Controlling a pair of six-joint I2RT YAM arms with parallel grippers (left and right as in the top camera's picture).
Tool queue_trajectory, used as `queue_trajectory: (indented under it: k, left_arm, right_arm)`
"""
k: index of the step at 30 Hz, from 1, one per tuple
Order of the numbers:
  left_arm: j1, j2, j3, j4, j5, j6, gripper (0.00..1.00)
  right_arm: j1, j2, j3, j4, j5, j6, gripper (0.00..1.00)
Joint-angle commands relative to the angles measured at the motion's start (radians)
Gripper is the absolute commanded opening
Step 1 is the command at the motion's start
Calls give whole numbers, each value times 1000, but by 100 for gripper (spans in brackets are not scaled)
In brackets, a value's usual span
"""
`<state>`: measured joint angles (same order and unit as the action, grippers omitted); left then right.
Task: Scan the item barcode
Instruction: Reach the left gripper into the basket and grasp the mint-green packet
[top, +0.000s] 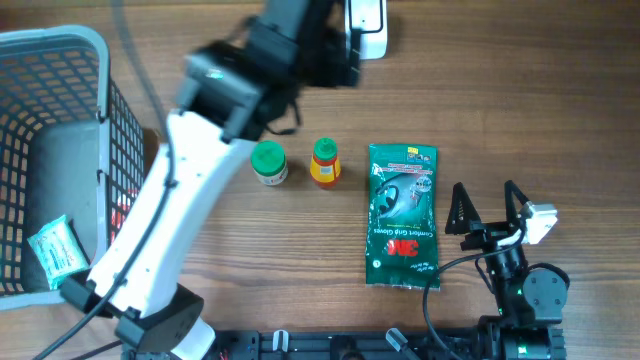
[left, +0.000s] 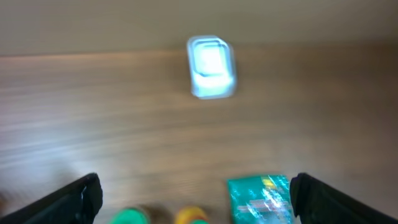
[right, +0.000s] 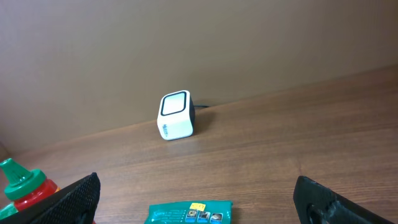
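Wide open and empty, the left gripper (left: 198, 198) is moving fast by the scanner (top: 368, 25) at 12 o'clock; the right gripper (top: 485, 200) is spread empty at the glove pack (top: 403, 215)'s 3 o'clock.

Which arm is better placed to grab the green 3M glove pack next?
Right, probably: the right pincer, open, sits just beside the glove pack, while the left pincer, also open, is up by the scanner, farther away.

My left wrist feed is smeared with motion blur: the scanner (left: 211, 66) glares as a washed-out white patch, and the wood grain around it is streaked. Overhead, the light is even and soft, and the left arm (top: 250, 70) beside the scanner is blurred. The right wrist feed is crisp.
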<state>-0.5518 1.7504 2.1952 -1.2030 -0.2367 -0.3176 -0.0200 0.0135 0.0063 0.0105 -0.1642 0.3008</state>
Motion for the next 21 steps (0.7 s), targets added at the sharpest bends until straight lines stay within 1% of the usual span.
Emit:
queue_trajectory:
  k: [1,5,8,10,12,16,17,19,21]
  left_arm:
    - [172,-34,104,-114,-144,-152,100]
    - [412,-96,107,-215,-142,-389,100]
    - [630,-100,106,-367,-142,-569,100]
    - [749,-88,95,-476,-142,-634,100]
    - [839,-86,56,-481,-119,-599,99]
    - [984,-82,-44,-481,-123,-603,98]
    - [1031,-82,-96,-478,-124,-603,98]
    - [1084,-82,-180,-464,-129,-603,98]
    - [1135,-82,-330,-418,-181,-603,95]
  right_arm:
    - [8,-6,-1,3,-15,-3,100]
    - [8,-6,-1,3,-15,-3,100]
    - [8,-6,-1,3,-15,-3,100]
    - [8,-6,-1,3,-15,-3,100]
    - [8,-6,-1,3,-15,-3,100]
    - [8,-6,-1,3,-15,-3,100]
    - [8,-6,-1,3,-15,-3,100]
    - [8,-6,-1,3,-15,-3,100]
    - [8,-6,-1,3,-15,-3,100]
